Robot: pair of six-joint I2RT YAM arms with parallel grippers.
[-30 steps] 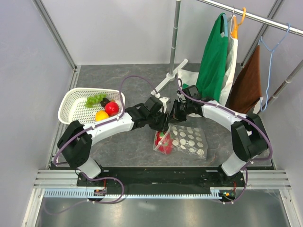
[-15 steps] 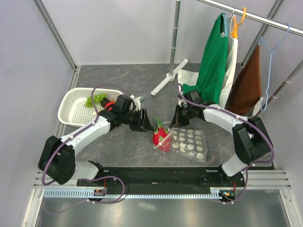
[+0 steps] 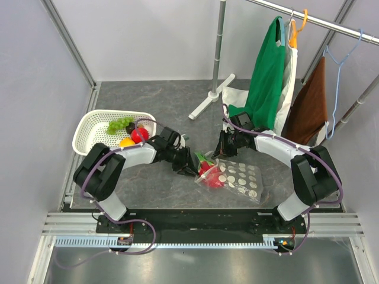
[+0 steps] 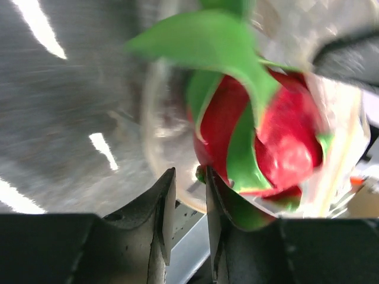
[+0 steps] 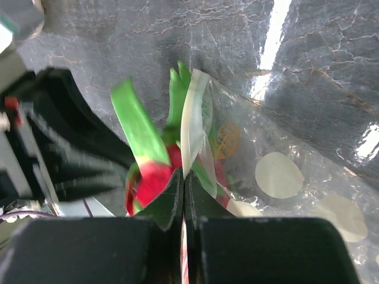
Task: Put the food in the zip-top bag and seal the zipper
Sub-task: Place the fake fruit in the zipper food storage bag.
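Note:
The food's red fruit with green tips (image 3: 207,168) lies at the mouth of the zip-top bag (image 3: 240,180), a clear bag with white dots on the table. My left gripper (image 3: 190,164) sits low against the fruit's left side. In the left wrist view its jaws (image 4: 189,177) stand a narrow gap apart with nothing between them, and the red fruit (image 4: 278,136) is just beyond the right finger. My right gripper (image 3: 224,144) is shut (image 5: 183,177) on the bag's pale zipper (image 5: 192,118) strip, holding the mouth up beside the red fruit (image 5: 151,177).
A white perforated basket (image 3: 89,139) at the left holds a green bunch (image 3: 118,124), a red fruit (image 3: 140,135) and a yellow one (image 3: 126,142). A white stand foot (image 3: 208,99) lies behind. Green (image 3: 266,71) and brown (image 3: 309,106) garments hang from a rail at the right.
My left gripper drew back to the left from the fruit, then came back against it. The fruit and bag have shifted slightly right. My right gripper kept its hold.

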